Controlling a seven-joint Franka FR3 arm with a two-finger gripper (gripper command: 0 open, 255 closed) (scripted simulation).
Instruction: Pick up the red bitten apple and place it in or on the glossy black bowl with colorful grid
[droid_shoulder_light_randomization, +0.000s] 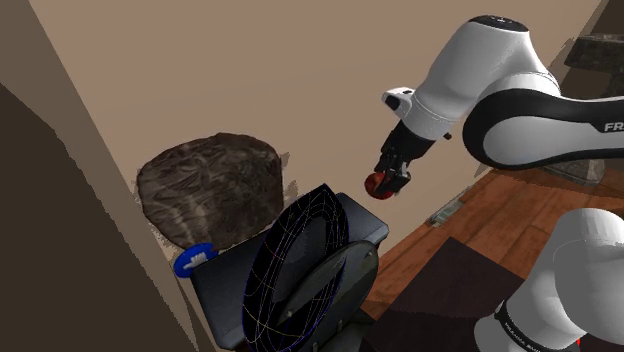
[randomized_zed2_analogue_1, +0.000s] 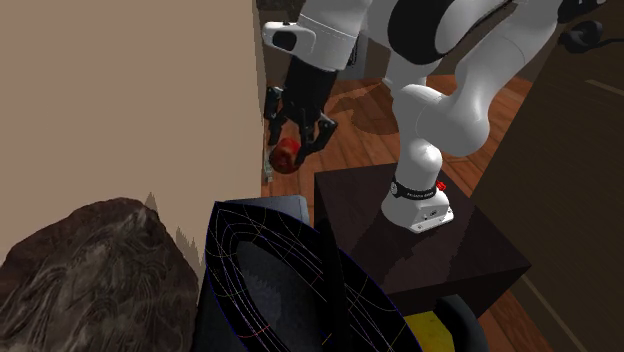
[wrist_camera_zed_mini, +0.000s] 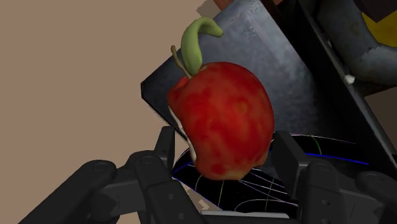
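Firmly closed on the round, mottled red bitten apple (wrist_camera_zed_mini: 226, 118), the two black fingers (wrist_camera_zed_mini: 287, 156) clasp its lower flanks from either side. A pale bite is scooped out of the apple's side toward one finger. A thin brown stem and a curled green leaf stick up from its dimpled top. In the shoulder view the apple (droid_shoulder_light_randomization: 378, 185) hangs in the air at the tip of the smooth white arm (droid_shoulder_light_randomization: 470, 70), clear of every surface, and in the second exterior view (randomized_zed2_analogue_1: 287, 157) it shows beside the flat tan wall (randomized_zed2_analogue_1: 130, 90).

Beyond the apple, along the gripper's line of sight, lies the glossy black bowl (wrist_camera_zed_mini: 286, 191), its deep curved inside crossed by thin lines of blue, white, green and yellow. The shoulder view shows this bowl (droid_shoulder_light_randomization: 300, 250) lower than the apple and toward the left, well apart from it, tipped steeply. It rests against a dark grey flat slab (droid_shoulder_light_randomization: 215, 290) with a dull mottled sheen.

Behind the slab sits a rough, lumpy brown mass (droid_shoulder_light_randomization: 210, 190) with a rock-like fibrous surface. A small blue and white object (droid_shoulder_light_randomization: 193, 260) lies at its foot. Reddish plank flooring (droid_shoulder_light_randomization: 500, 210) runs past the dark brown box stand (randomized_zed2_analogue_1: 420, 260)
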